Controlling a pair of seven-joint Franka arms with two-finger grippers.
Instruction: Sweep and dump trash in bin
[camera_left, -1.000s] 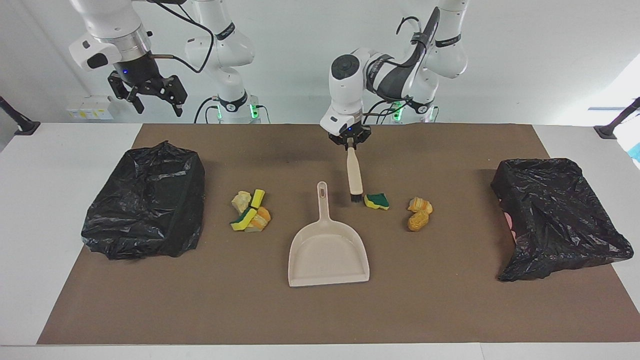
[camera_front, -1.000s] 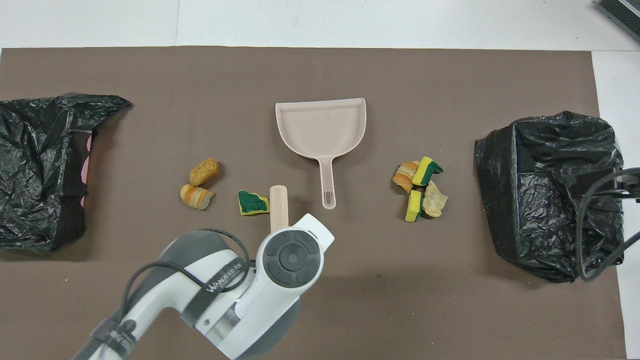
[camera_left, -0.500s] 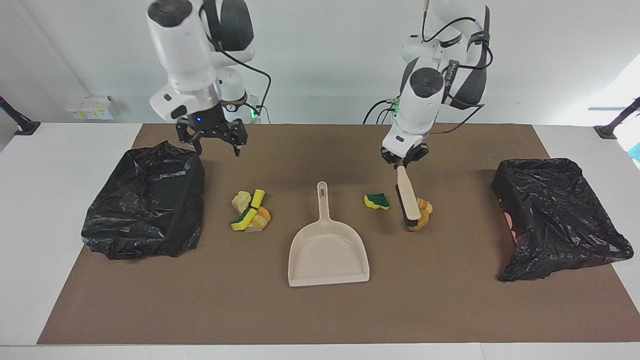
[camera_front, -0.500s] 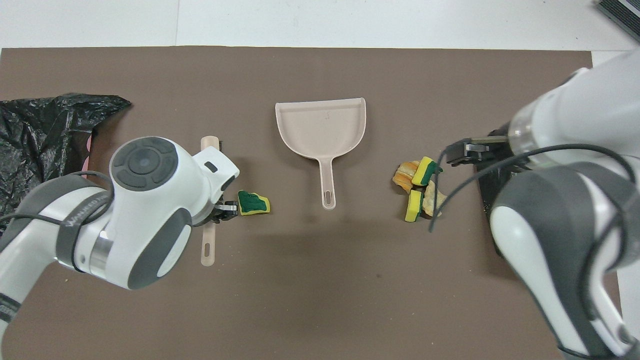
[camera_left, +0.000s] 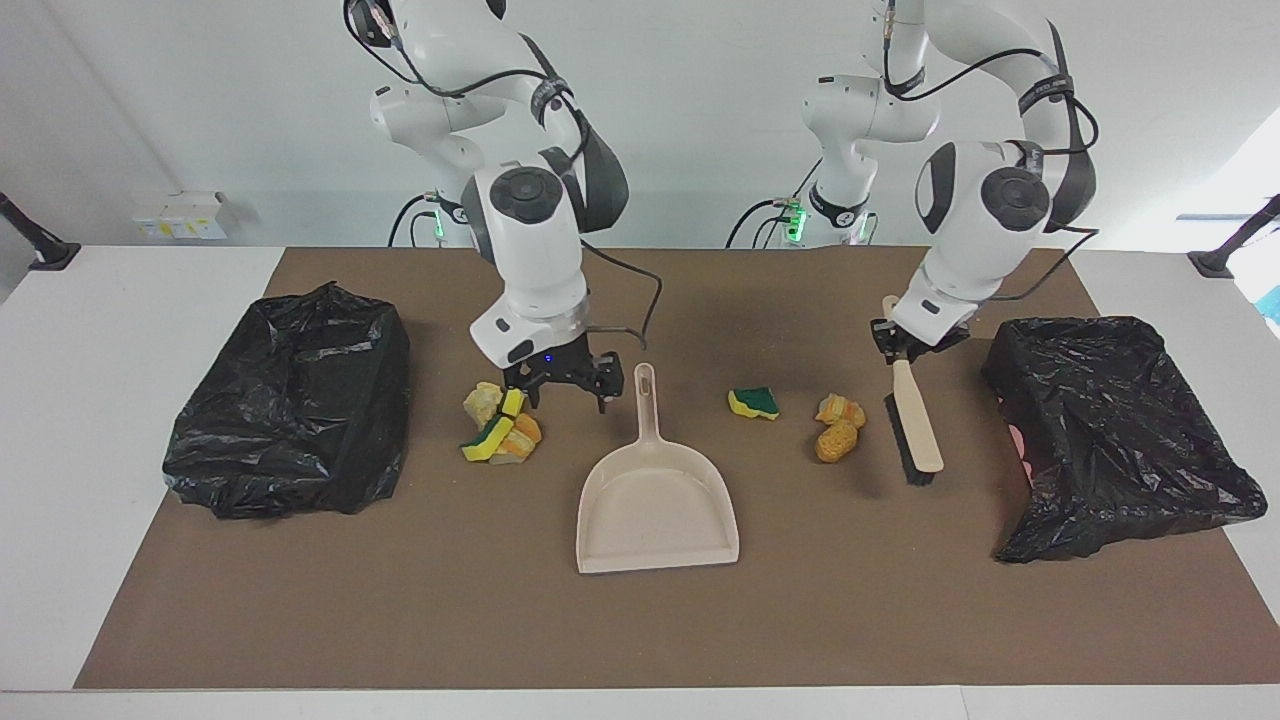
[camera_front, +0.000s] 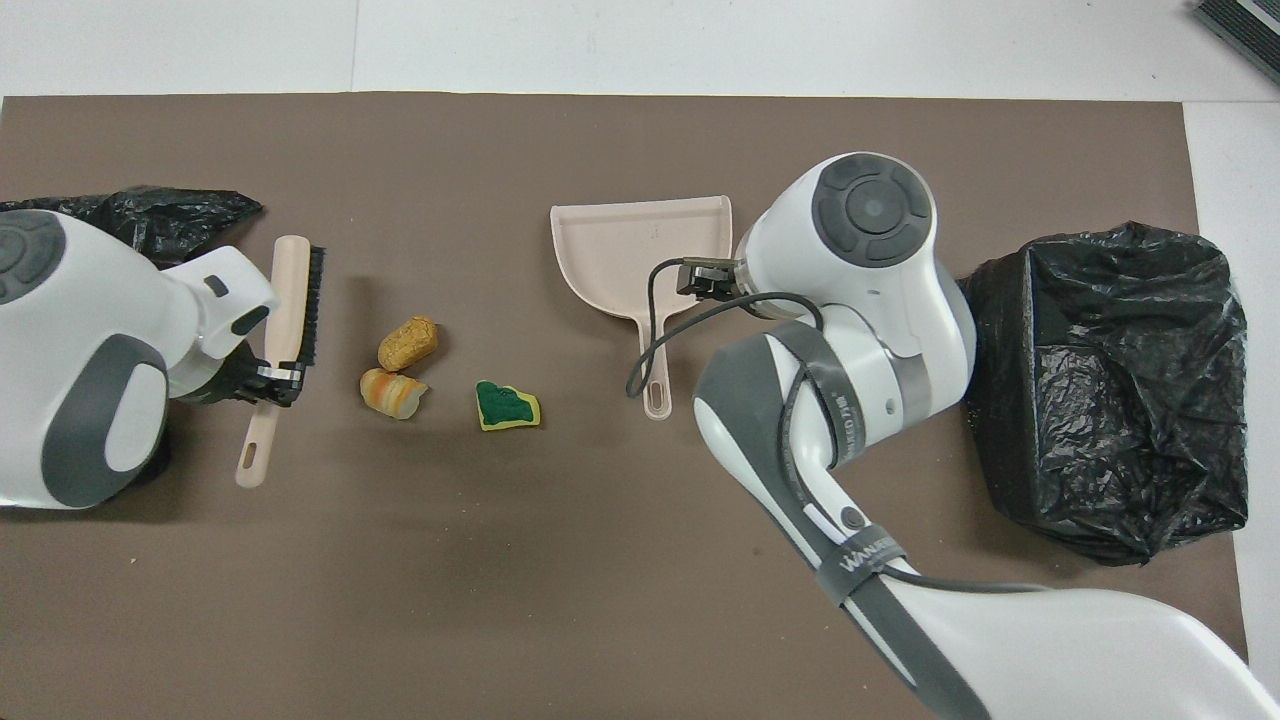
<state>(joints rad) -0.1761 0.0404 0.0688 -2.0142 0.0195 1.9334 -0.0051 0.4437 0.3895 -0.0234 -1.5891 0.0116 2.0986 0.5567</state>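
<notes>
Meanwhile, the left gripper (camera_left: 911, 345) stood clamped on the brush (camera_left: 918, 428) handle, bristles by the orange trash (camera_left: 838, 425), at three o'clock of the dustpan (camera_left: 655, 500). The right gripper (camera_left: 563, 386), fingers apart and holding nothing, hovered between the dustpan handle and the yellow trash pile (camera_left: 501, 424) at nine o'clock.

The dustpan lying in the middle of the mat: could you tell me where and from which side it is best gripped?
Grip the dustpan by its slim straight handle, coming down from above. It lies flat on the mat with the handle pointing toward the robots and the tray too broad to grip. The right end effector hangs open just beside the handle, nearest to it; the sponge pile sits close by, so I would descend straight.
</notes>
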